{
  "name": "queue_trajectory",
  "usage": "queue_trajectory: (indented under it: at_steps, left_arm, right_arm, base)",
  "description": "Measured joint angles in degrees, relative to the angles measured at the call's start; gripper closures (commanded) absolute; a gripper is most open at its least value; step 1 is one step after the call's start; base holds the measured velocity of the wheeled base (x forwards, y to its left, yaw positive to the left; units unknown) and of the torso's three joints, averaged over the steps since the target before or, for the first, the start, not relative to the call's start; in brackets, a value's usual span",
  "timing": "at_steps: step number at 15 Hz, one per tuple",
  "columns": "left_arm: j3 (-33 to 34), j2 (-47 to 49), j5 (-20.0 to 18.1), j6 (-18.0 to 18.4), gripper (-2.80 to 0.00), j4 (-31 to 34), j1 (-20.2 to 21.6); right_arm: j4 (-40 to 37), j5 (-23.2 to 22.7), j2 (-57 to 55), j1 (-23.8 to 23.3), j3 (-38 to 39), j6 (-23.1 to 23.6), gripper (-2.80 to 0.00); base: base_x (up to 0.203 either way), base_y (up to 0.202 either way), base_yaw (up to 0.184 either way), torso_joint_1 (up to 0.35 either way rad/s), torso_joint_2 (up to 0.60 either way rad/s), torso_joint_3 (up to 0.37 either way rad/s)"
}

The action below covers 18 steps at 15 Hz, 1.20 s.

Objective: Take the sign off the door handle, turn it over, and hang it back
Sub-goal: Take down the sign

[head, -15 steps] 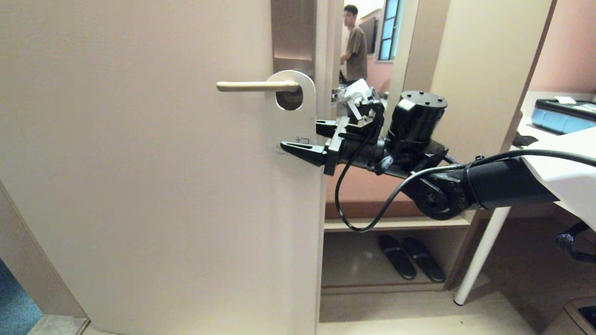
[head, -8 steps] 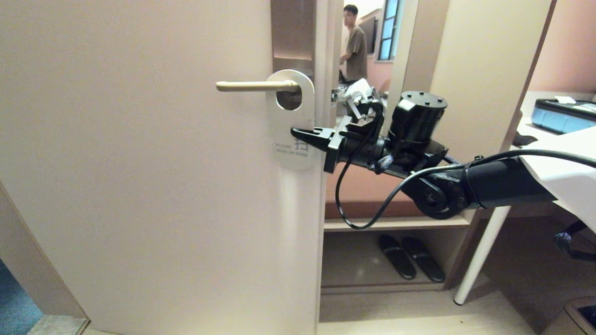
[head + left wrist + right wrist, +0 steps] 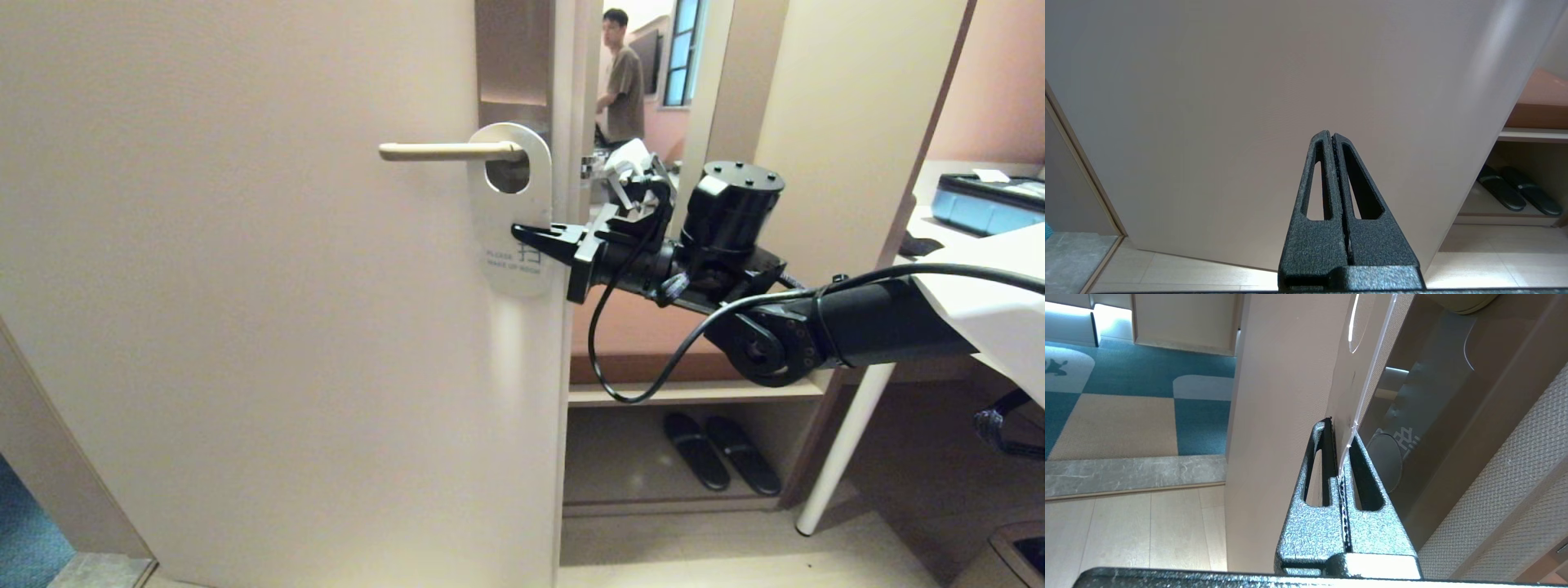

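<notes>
Filling most of your view is the pale door (image 3: 245,327), standing ajar with a person in the room beyond. On it the door handle (image 3: 449,151) runs level through the hole of the sign (image 3: 510,212), which hangs white face out. Your right pincer (image 3: 535,239) is clamped on the sign's edge; the left pincer (image 3: 1333,141) sits pressed together, parked low. Slide the sign along the lever toward its free end, keeping it flat, before you lift away.
</notes>
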<state>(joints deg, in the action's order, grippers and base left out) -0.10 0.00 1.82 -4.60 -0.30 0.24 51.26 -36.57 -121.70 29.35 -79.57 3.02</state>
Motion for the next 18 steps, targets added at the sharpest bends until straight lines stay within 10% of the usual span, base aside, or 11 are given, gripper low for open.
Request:
queue_trajectory:
  at_steps: [18]
  left_arm:
    - [0.0,0.0,0.0,0.0,0.00,0.0,0.0]
  right_arm:
    - [-0.2,19.3,-0.8,8.5,-1.1,0.1,0.00]
  base:
    - [0.000,0.000,0.000,0.000,0.00,0.000]
